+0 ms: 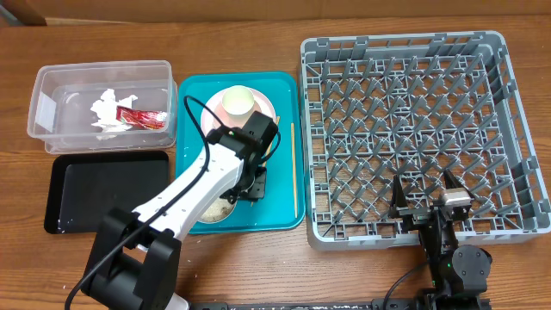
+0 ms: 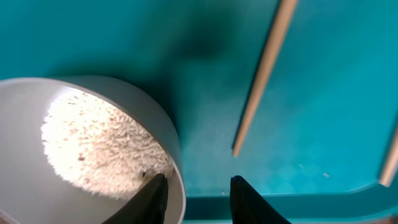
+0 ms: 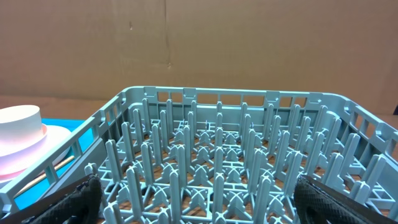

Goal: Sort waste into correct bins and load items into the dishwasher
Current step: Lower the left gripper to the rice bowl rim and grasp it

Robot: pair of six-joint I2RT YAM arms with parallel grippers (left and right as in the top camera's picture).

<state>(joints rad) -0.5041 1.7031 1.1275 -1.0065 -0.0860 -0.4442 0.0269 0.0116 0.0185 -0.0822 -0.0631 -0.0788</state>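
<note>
A pale bowl (image 1: 215, 209) (image 2: 93, 137) holding white rice scraps (image 2: 99, 140) sits at the front left of the teal tray (image 1: 284, 86). My left gripper (image 1: 250, 189) (image 2: 196, 180) is open astride the bowl's rim, one finger inside and the other outside, clear of the wall. A wooden chopstick (image 1: 293, 168) (image 2: 264, 68) lies on the tray. A second chopstick (image 2: 390, 158) shows at the edge of the left wrist view. A white cup (image 1: 238, 103) (image 3: 18, 118) rests on the pink plate (image 1: 215, 116) (image 3: 25, 149). My right gripper (image 1: 424, 202) (image 3: 199, 190) hangs open over the front of the grey dish rack (image 1: 396, 40) (image 3: 217, 96).
The clear tub (image 1: 52, 86) at the far left holds a crumpled tissue (image 1: 105, 110) and a red wrapper (image 1: 142, 118). The black tray (image 1: 103, 189) lies in front of it. Upright pegs fill the rack.
</note>
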